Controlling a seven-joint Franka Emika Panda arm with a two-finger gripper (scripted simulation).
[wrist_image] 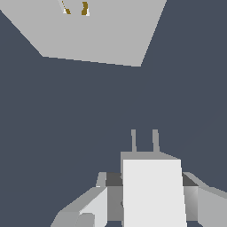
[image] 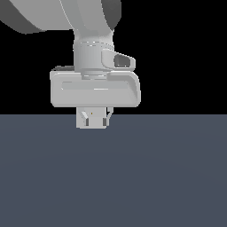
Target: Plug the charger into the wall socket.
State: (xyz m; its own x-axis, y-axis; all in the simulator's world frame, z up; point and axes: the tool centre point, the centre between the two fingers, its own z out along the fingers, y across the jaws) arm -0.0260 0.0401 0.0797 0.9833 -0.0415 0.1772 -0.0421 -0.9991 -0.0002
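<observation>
1. Charger (wrist_image: 153, 190) sits clamped between the gripper's fingers (wrist_image: 95, 208) in the wrist view, a pale block with its two thin prongs (wrist_image: 144, 141) projecting forward and clear of the pads. The fingers are closed narrow on its sides, one pad showing on each flank.

2. Ahead of the prongs lies a stretch of bare dark floor (wrist_image: 88, 111), and beyond it the wall socket (wrist_image: 102, 33), a pale flat-faced block seen at an angle. Two small brass-coloured slots (wrist_image: 75, 8) show near the edge of the picture. Charger and socket are well apart.

3. In the exterior view the gripper (image: 92, 119) hangs low over the floor beneath the arm's white hand housing (image: 95, 88), which hides most of the charger; the socket shows there as a pale block behind the fingers.

4. Judged from this, the step in hand is the carry toward the socket, with insertion not yet begun.

5. Done well, that approach would square the prongs to the socket face first, line both prongs with the two slots, then push straight along the prong axis, keeping a firm grip so the block does not twist between the pads.
</observation>
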